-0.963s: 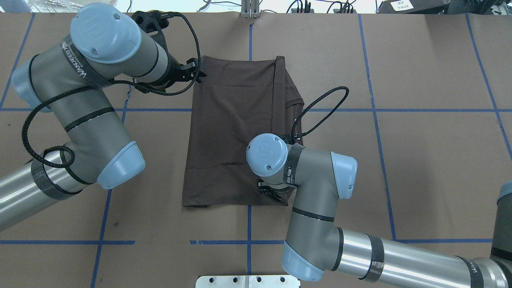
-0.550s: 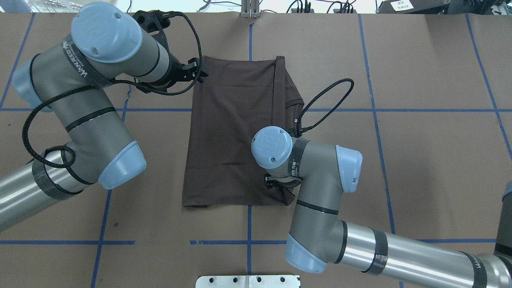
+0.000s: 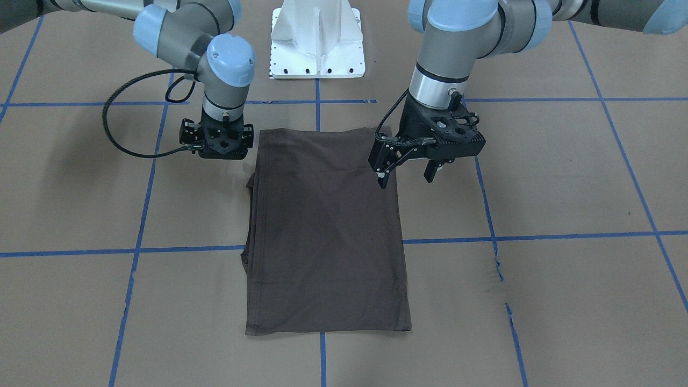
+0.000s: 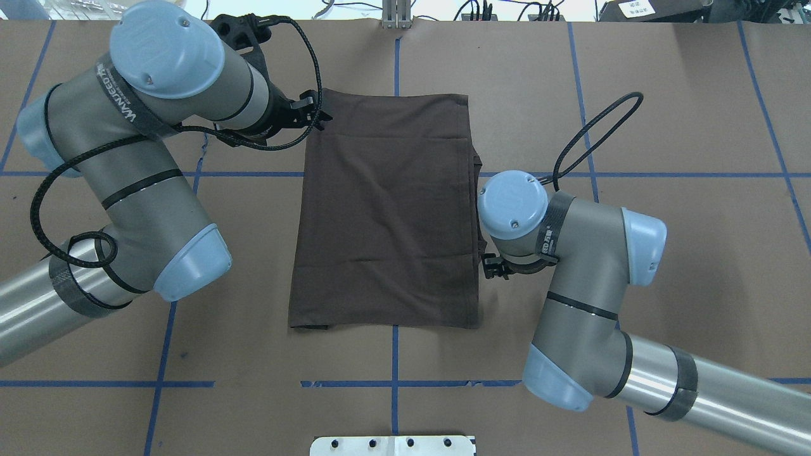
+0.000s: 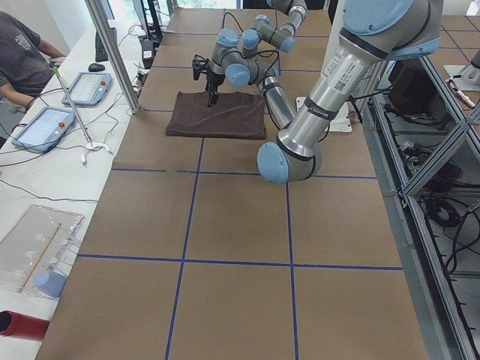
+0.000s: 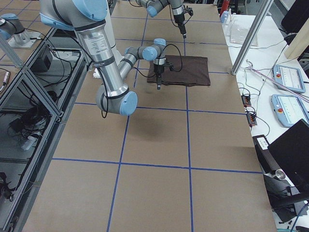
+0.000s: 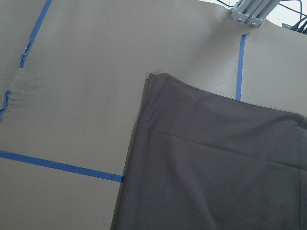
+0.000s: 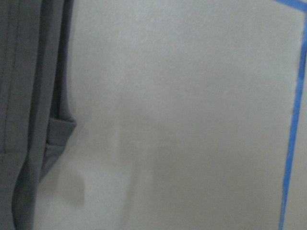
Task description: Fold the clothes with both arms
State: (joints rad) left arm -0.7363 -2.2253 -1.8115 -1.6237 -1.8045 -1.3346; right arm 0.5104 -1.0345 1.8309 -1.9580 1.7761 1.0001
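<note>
T-shirt (image 4: 380,209) lies flat on the worktop (image 4: 665,266), folded into a long rectangle whose long axis runs straight away from the robot, one short end near its base and one far. The left gripper (image 3: 405,180) hangs above the left long edge, clear of the cloth, with its jaws spread and holding nothing. Its wrist camera looks onto the far left corner. The right gripper (image 3: 219,148) sits just beside the right long edge, towards the robot's end (layered cloth edges show at the margin of its wrist view). I cannot tell whether its jaws are apart or together. One gripper thus flanks each long side. I judge that the next fold goes across the long axis, which calls for both grippers at the two corners of one short end. The right gripper is nearer the robot-side end, while the left seems aimed at the far one.
</note>
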